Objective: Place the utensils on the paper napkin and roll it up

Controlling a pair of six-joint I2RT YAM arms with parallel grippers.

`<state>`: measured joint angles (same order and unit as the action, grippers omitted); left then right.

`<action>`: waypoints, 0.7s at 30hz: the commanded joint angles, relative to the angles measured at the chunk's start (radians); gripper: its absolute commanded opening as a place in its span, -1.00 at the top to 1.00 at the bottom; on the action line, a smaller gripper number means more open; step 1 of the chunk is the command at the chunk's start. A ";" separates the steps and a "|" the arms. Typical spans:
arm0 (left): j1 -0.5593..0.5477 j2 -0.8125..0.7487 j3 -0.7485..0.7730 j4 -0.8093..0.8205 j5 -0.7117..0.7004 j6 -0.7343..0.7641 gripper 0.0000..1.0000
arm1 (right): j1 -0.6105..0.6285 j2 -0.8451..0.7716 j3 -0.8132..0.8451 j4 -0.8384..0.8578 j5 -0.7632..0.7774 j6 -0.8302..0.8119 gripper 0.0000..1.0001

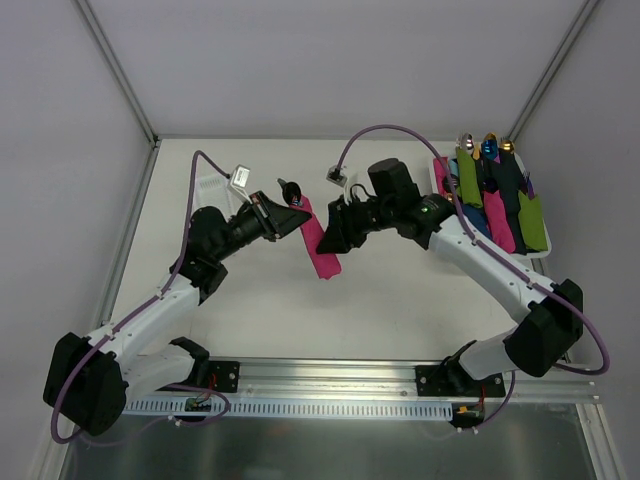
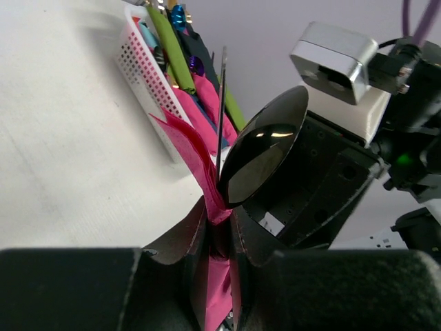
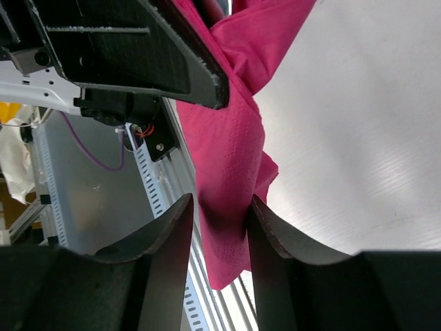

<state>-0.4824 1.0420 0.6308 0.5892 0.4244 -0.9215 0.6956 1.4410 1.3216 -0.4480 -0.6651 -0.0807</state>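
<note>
The pink paper napkin (image 1: 322, 250) is a slim roll held off the table between both arms. My left gripper (image 1: 296, 216) is shut on its upper end; in the left wrist view (image 2: 220, 222) the napkin (image 2: 196, 155) is pinched between the jaws. The dark utensils (image 1: 290, 189) stick out of that end: a black spoon head (image 2: 265, 148) and a thin dark blade (image 2: 222, 103). My right gripper (image 1: 323, 238) is closing on the roll's lower part; in the right wrist view (image 3: 220, 210) the jaws are on both sides of the napkin (image 3: 231, 148).
A white perforated basket (image 2: 141, 69) at the back right holds several rolled napkins, among them a green one (image 1: 468, 178) and a dark one (image 1: 510, 190). A narrow white ridged tray (image 1: 212, 186) lies at the back left. The metal rail (image 1: 330, 405) runs along the near edge.
</note>
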 commanded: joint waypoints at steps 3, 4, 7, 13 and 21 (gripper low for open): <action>0.011 0.003 -0.002 0.202 0.057 -0.053 1.00 | -0.036 0.019 -0.024 0.098 -0.142 0.078 0.21; 0.011 0.006 -0.009 0.222 0.065 -0.059 1.00 | -0.042 0.022 -0.028 0.121 -0.155 0.094 0.21; 0.011 0.024 -0.019 0.297 0.096 -0.089 1.00 | -0.061 0.027 -0.045 0.166 -0.195 0.145 0.21; 0.013 0.058 -0.034 0.405 0.125 -0.138 1.00 | -0.082 0.012 -0.087 0.258 -0.254 0.203 0.34; 0.018 0.075 -0.046 0.459 0.125 -0.172 1.00 | -0.088 -0.008 -0.139 0.390 -0.349 0.286 0.75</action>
<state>-0.4690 1.1255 0.5777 0.8940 0.5201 -1.0554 0.6121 1.4639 1.1954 -0.1612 -0.9676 0.1513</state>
